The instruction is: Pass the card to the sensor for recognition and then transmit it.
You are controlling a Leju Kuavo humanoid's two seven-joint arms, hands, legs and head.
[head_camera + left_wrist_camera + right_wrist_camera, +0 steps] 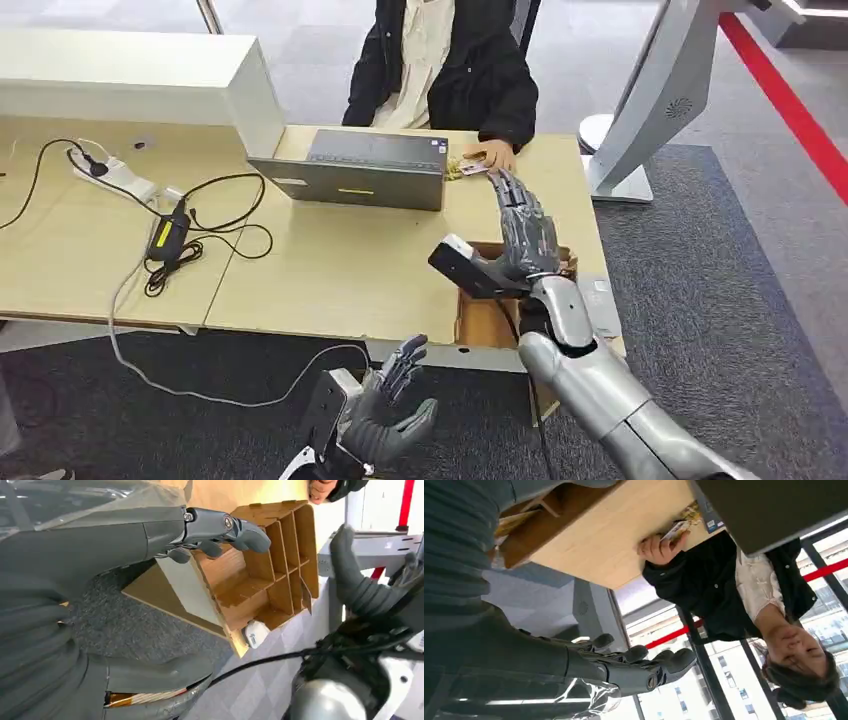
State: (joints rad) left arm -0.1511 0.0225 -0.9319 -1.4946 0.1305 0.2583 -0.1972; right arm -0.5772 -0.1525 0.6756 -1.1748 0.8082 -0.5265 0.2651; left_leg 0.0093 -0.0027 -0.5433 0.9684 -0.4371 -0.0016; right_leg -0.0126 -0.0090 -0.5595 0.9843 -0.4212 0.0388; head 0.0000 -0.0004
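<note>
The right hand (525, 228) is reaching forward over the light wooden tabletop (330, 270), its fingers stretched out flat and apart and holding nothing. Its fingertips are pointing toward the card (474, 167), which is lying at the far edge of the tabletop beside the grey laptop (350, 170). A person's hand (493, 156) is resting on the card and gripping it; the right wrist view is showing that same hand (658, 547) pinching the card (675, 529) at the tabletop's edge. The robot's fingertips are well above the tabletop, clear of the card and not touching it. The person in a black jacket (450, 65) is sitting on the far side.

The left hand (390, 405) is hanging low in front of the tabletop's near edge, above the dark carpet (700, 300), with its fingers spread, loosely curved and gripping nothing. Beneath the right forearm, a divided cardboard box (265, 575) is sitting at the tabletop's near right corner, its compartments showing in the left wrist view.

On the left of the tabletop, a white power strip (115, 175) and a black adapter (168, 235) with coiled cables are lying well apart from the card. A white stand (660, 100) is rising to the right of the tabletop.
</note>
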